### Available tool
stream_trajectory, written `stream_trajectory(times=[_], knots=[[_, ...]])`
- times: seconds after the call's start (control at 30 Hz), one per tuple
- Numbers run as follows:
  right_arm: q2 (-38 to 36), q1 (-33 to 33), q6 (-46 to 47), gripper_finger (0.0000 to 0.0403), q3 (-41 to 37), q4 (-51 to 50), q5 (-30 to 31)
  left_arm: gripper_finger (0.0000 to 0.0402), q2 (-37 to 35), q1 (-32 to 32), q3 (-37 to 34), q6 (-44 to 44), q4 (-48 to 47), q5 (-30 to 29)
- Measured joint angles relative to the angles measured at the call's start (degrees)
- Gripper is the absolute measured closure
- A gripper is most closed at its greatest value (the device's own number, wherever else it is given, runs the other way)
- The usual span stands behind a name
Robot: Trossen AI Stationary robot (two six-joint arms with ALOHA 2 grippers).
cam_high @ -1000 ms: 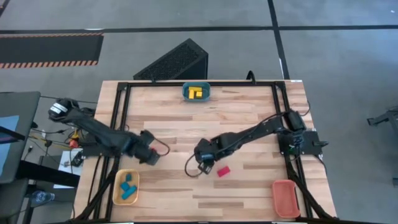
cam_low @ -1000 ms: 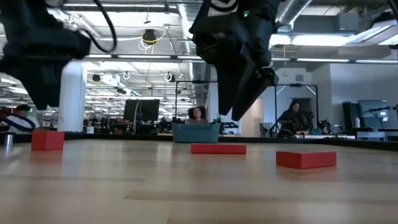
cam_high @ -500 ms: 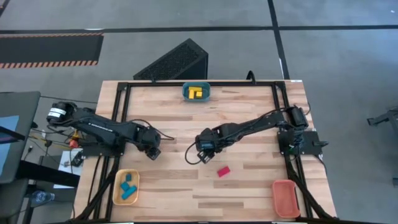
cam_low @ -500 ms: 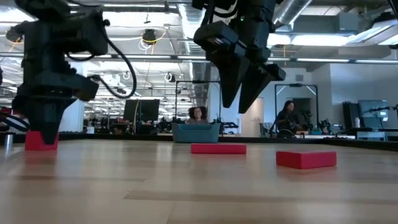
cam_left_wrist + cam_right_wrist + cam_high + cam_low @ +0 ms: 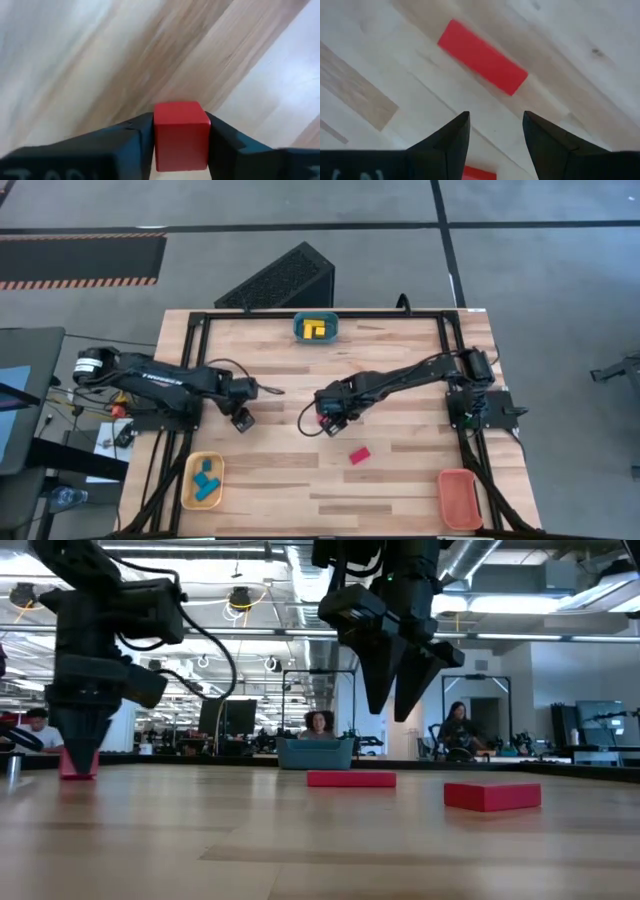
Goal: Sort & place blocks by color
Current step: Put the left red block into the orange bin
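Note:
My left gripper (image 5: 243,423) points down at the table's left and is shut on a red cube (image 5: 181,135), which also shows in the low view (image 5: 78,768). My right gripper (image 5: 331,425) hangs open above mid-table, over a red bar (image 5: 350,779) that rests flat on the wood. A second red bar (image 5: 359,454) lies flat nearer the front edge, apart from both grippers, and shows at the bottom edge of the right wrist view. My left gripper pinches the red cube by two opposite sides (image 5: 160,142) between its two fingers (image 5: 132,137). The fingers come from above, pointing down. The cube stands upright, and its underside looks to be on the table (image 5: 78,776).
A teal tray (image 5: 316,328) with yellow blocks stands at the far edge. A yellow tray (image 5: 203,480) with blue blocks sits at the near left. An orange-red tray (image 5: 459,498) sits at the near right. People sit in the room behind the table.
My left gripper has swung toward the table's far edge, rolled its wrist and sunk onto the red cube, which has stayed in place. My right gripper has drifted a little toward the far edge, away from the near red bar, and has rolled slightly.

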Motion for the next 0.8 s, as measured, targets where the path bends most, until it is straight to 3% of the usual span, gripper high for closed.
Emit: stream_trajectory(times=[0.17, 0.33, 0.43, 0.6, 0.7, 0.8], knots=[[0.00, -0.26, -5.49, 0.0206, 5.84, -5.56, 0.60, 0.0305, 0.12, 3.68, -0.03, 7.07, 12.85, -1.24], [-2.64, 1.07, -13.07, 0.0221, 10.52, -12.30, 16.88, 0.0305, 2.52, 6.28, 0.25, 4.36, 35.62, 3.13], [-7.38, 0.71, -14.89, 0.0235, 9.12, -14.28, 22.79, 0.0305, 6.76, 6.49, 0.79, 1.65, 45.45, 6.71], [-19.74, -0.07, -16.51, 0.0253, -4.28, -7.79, 27.42, 0.0305, 15.56, 3.90, 8.68, 4.08, 52.50, 2.85], [-28.72, 0.13, -17.54, 0.0263, -16.31, 0.86, 23.63, 0.0301, 21.38, 1.28, 16.31, 6.35, 53.73, 0.80], [-37.86, 0.23, -17.60, 0.0274, -25.57, 6.70, 15.64, 0.0283, 27.08, -0.86, 24.43, 6.15, 53.53, -0.46]])
